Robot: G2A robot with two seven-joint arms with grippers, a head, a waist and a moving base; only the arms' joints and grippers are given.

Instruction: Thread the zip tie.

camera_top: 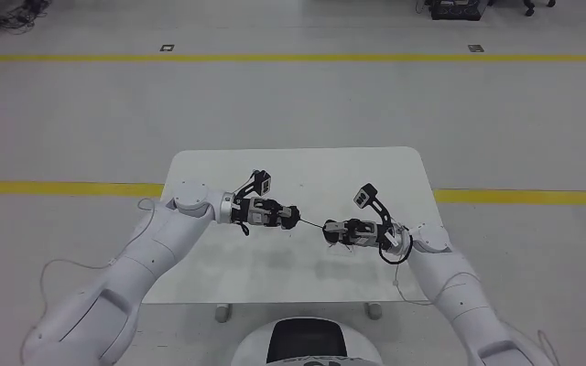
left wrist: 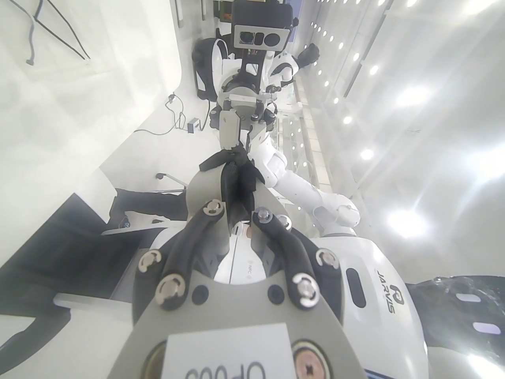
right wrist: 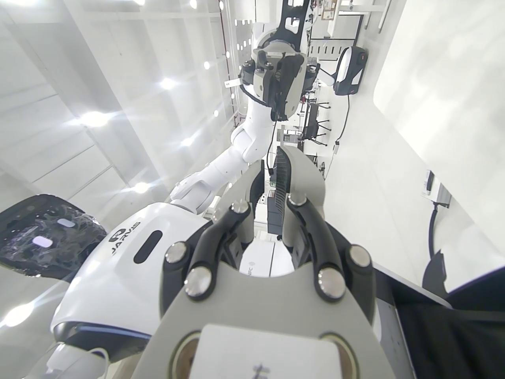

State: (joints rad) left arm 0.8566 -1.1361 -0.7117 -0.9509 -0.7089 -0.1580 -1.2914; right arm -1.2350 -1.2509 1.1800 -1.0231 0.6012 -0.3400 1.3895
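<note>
My left fingers [left wrist: 207,191] are clamped together on one end of the thin black plastic zip tie [camera_top: 309,223], held above the white rounded surface [camera_top: 302,169]. Its other end reaches my right fingers [right wrist: 303,175], which stand slightly apart.

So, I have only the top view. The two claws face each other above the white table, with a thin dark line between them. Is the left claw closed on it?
Observer: Yes, the left wrist view shows the left claw shut on that thin black plastic zip tie.
Operator: Does it reach the right claw?
Observer: In the right wrist view it runs up to the right claw; grip unclear.
Operator: Any spare ones?
Observer: The left wrist view shows thin black strips lying crossed on the white rectangular table.
</note>
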